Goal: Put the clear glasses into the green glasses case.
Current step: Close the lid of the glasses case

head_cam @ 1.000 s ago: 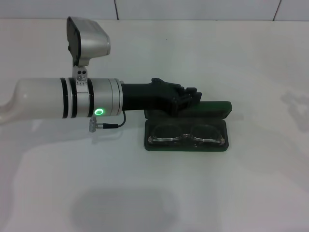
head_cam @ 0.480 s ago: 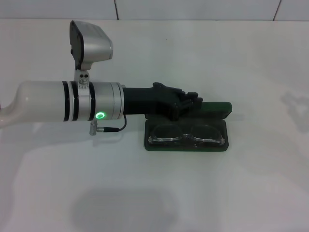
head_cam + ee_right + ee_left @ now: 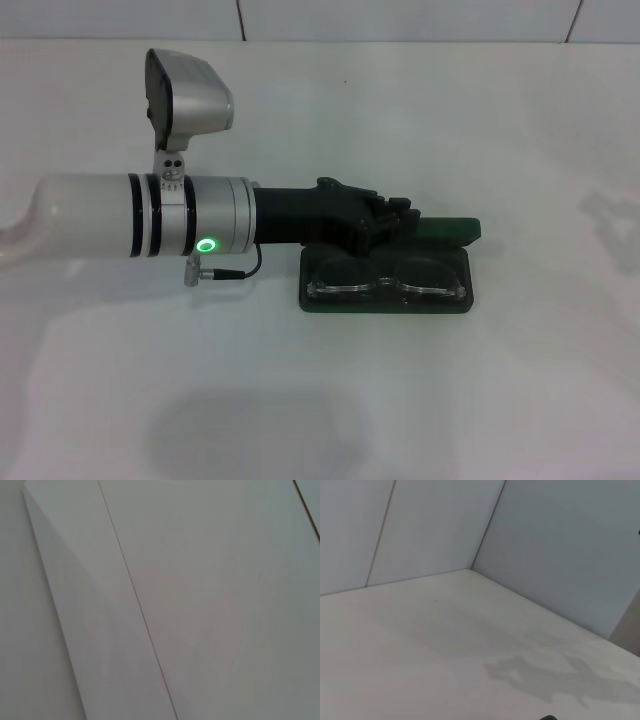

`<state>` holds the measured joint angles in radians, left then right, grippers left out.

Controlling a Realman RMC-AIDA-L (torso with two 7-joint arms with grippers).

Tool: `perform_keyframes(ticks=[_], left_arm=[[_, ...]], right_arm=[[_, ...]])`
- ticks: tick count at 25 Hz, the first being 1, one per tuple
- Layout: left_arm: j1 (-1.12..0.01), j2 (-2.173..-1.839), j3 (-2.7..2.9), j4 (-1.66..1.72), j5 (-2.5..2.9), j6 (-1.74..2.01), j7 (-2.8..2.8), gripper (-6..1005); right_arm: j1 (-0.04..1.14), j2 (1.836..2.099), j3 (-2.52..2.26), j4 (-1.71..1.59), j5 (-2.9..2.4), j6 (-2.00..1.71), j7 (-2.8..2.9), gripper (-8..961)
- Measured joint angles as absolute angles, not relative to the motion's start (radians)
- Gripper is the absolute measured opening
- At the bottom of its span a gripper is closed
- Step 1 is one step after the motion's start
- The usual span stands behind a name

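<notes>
Just before the left gripper (image 3: pixel 400 218), fingers' state unclear, clear glasses (image 3: pixel 388 278) lie in the green glasses case (image 3: pixel 388 302).

Lab-like booth: bare white table (image 3: pixel 450 400), panelled walls (image 3: pixel 560 540).

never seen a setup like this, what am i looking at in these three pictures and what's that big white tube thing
The white tube is the left arm of a two-armed robot. The head view looks down on a white table from a camera on the robot's head. The arm ends in a black left hand, which reaches over the back part of an open green glasses case. Clear glasses already lie inside the case's tray. Whether the hand is open or shut cannot be made out.

The other two pictures come from cameras on each wrist. The left wrist view shows only table top and walls; the right wrist view shows only pale panels. The right arm is not visible in any picture.
</notes>
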<state>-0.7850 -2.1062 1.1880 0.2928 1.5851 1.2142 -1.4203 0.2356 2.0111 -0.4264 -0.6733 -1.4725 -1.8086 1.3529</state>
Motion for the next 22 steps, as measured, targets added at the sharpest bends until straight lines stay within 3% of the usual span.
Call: perform_keyframes(ticks=[22], left_arm=[[-0.748, -2.106, 1.230, 0.293, 1.578, 1.254, -1.391, 170]], right_arm=[[0.235, 2.011, -0.424, -0.673, -1.466, -1.809, 1.353, 192]])
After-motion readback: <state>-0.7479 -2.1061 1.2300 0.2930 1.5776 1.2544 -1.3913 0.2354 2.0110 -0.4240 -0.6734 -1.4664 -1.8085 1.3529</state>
